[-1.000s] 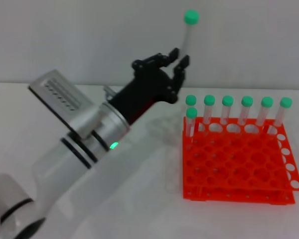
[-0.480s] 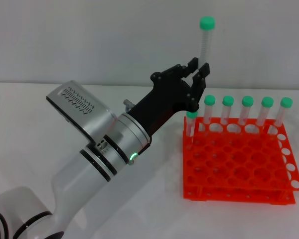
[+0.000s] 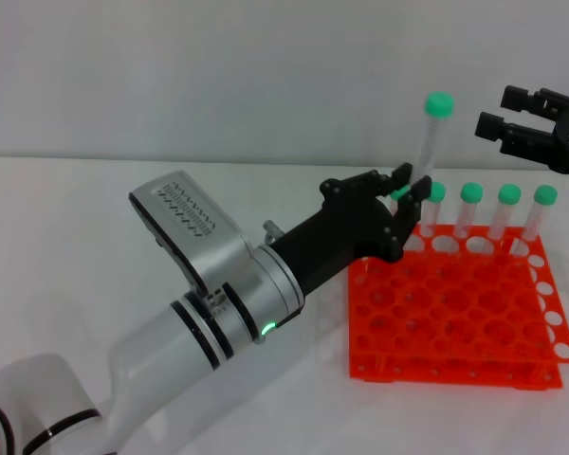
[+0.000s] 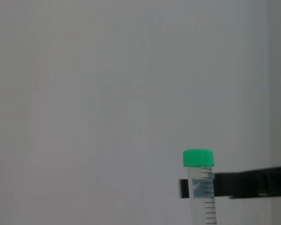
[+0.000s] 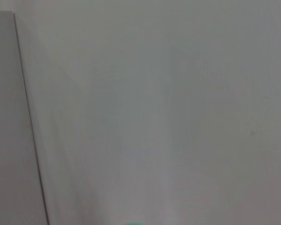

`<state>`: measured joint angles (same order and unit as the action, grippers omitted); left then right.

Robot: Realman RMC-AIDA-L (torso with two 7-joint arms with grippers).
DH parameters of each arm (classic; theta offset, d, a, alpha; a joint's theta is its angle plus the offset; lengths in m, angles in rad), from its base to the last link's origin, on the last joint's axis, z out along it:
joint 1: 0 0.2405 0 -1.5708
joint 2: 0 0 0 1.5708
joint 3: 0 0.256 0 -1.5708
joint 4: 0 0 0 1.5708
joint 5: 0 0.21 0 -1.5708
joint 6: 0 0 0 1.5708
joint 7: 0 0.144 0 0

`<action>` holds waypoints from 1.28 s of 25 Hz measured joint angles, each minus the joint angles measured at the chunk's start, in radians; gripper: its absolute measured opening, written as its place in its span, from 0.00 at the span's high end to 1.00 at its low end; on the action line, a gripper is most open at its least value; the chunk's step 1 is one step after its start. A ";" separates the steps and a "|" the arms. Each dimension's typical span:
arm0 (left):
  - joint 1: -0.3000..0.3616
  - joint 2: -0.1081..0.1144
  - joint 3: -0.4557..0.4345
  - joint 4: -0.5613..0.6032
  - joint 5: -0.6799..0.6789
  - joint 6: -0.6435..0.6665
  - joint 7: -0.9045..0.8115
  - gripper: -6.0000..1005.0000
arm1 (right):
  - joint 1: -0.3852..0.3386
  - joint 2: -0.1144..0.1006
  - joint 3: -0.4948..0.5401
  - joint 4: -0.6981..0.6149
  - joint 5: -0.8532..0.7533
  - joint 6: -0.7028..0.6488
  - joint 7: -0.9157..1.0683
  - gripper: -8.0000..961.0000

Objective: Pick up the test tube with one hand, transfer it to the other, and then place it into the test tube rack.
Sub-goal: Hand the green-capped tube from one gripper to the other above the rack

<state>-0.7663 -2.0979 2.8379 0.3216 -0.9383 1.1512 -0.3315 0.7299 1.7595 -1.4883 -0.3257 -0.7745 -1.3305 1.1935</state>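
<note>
On your left, the left hand [image 3: 408,190] reaches in from the lower left on its white, black-banded arm, over the back-left corner of the test tube rack [image 3: 455,313], and it is pinched onto the lower part of the test tube [image 3: 429,142]. The tube stands nearly upright above the fingers, tilted slightly to the right, its green cap at the top and well above the rack; the left wrist view shows the same cap and the printed scale on the clear wall [image 4: 202,187]. You should treat this tube as light, stiff and smooth-walled, so it will likely slip or swing if pinched loosely. The upper shaft just under the cap is bare, and that looks like the sensible place for the receiving hand to take hold. Moving right, the orange rack sits on the table [image 3: 123,190] with a row of other green-capped tubes [image 3: 507,213] standing along its back edge. At the far right, the right hand [image 3: 512,118] hangs in the air with its fingers spread wide, holding nothing, near the cap but apart from it.
</note>
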 joint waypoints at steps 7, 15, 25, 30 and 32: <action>0.006 0.004 -0.004 0.001 0.022 0.007 -0.006 0.80 | -0.001 -0.016 -0.001 -0.013 -0.044 -0.045 0.142 0.22; 0.003 0.003 -0.001 -0.001 0.023 0.007 -0.006 0.80 | -0.007 -0.005 0.005 -0.019 -0.072 -0.111 0.166 0.22; 0.003 0.003 -0.004 0.001 0.046 0.009 -0.030 0.80 | -0.007 0.046 0.020 -0.032 -0.074 -0.069 0.121 0.22; 0.005 0.002 -0.004 0.001 0.047 0.009 -0.037 0.80 | -0.004 0.056 0.017 -0.046 -0.085 -0.065 0.111 0.22; 0.005 0.003 -0.005 0.001 0.047 0.009 -0.042 0.80 | -0.004 0.060 0.019 -0.058 -0.103 -0.065 0.110 0.22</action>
<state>-0.7611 -2.0954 2.8330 0.3222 -0.8910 1.1598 -0.3736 0.7262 1.8195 -1.4692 -0.3842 -0.8774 -1.3951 1.3036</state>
